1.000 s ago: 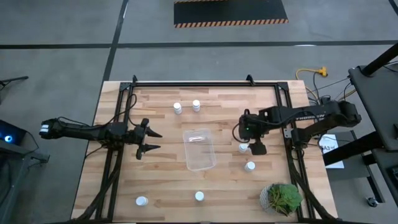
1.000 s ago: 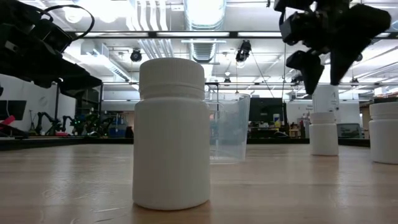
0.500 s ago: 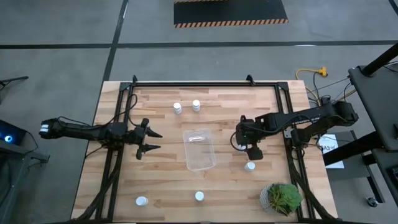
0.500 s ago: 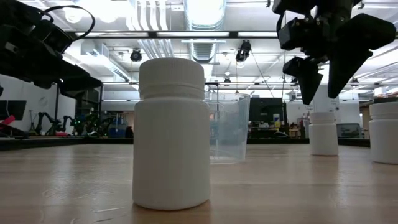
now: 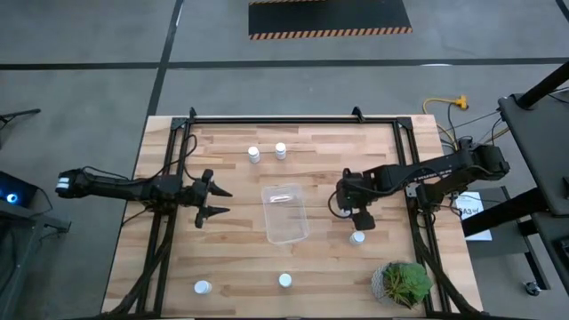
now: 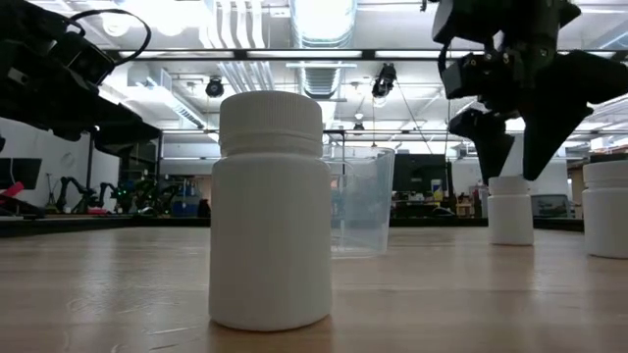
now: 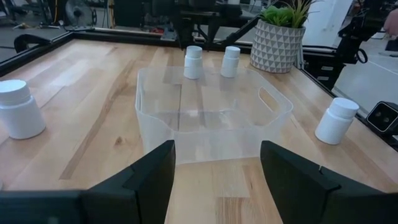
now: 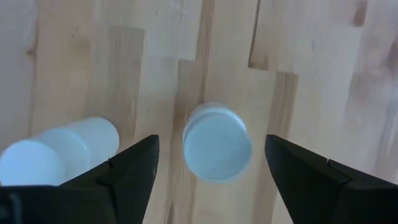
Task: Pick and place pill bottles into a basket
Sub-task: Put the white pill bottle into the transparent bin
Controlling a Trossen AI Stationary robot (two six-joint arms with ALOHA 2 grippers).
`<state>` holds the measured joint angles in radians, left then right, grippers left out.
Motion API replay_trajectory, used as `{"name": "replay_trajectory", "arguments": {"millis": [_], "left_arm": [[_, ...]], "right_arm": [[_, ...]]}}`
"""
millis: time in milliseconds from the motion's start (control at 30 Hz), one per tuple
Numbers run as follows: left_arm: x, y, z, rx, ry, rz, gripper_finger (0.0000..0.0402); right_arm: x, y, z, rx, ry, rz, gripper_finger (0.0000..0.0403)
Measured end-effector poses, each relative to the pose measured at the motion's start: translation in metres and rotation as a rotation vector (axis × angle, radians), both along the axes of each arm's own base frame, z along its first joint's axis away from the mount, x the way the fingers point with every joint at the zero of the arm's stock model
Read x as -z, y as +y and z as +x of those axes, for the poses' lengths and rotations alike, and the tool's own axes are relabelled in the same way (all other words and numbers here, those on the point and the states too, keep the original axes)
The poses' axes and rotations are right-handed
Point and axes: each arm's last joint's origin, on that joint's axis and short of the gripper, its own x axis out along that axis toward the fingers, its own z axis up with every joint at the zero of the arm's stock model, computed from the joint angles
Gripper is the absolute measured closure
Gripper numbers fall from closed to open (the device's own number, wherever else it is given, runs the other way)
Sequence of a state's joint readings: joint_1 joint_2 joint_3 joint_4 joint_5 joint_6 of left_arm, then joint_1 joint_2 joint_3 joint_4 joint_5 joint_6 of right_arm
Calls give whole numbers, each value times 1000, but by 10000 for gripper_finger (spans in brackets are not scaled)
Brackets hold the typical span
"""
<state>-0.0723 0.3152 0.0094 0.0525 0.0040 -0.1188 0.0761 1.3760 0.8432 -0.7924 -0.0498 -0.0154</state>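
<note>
Several white pill bottles stand on their bases on the wooden table. My right gripper is open, pointing down over one bottle, with a finger on either side of its cap and not touching it. In the low view its fingertips reach about cap height of that bottle. A second bottle stands close by, also seen in the high view. The clear basket sits mid-table, empty. My left gripper is open and empty, left of the basket.
Two bottles stand beyond the basket, and two near the front edge. A potted plant is at the front right. A black metal frame rims the table.
My right gripper has gone down and a little toward the table's front edge. It now stands over the bottle that showed beside it before, with its fingers lowered to the level of the bottle's cap. The bottles and the basket have stayed in place.
</note>
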Motion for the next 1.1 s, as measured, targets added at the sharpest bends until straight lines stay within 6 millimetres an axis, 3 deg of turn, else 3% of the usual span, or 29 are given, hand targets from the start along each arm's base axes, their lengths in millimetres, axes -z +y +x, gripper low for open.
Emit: {"name": "replay_trajectory", "arguments": {"millis": [567, 1100], "left_arm": [[0, 0, 0, 0, 1, 0, 182], [0, 0, 0, 1, 1, 0, 182]], "right_arm": [[6, 0, 1, 16, -27, 7, 158], [11, 0, -2, 44, -19, 13, 254]]}}
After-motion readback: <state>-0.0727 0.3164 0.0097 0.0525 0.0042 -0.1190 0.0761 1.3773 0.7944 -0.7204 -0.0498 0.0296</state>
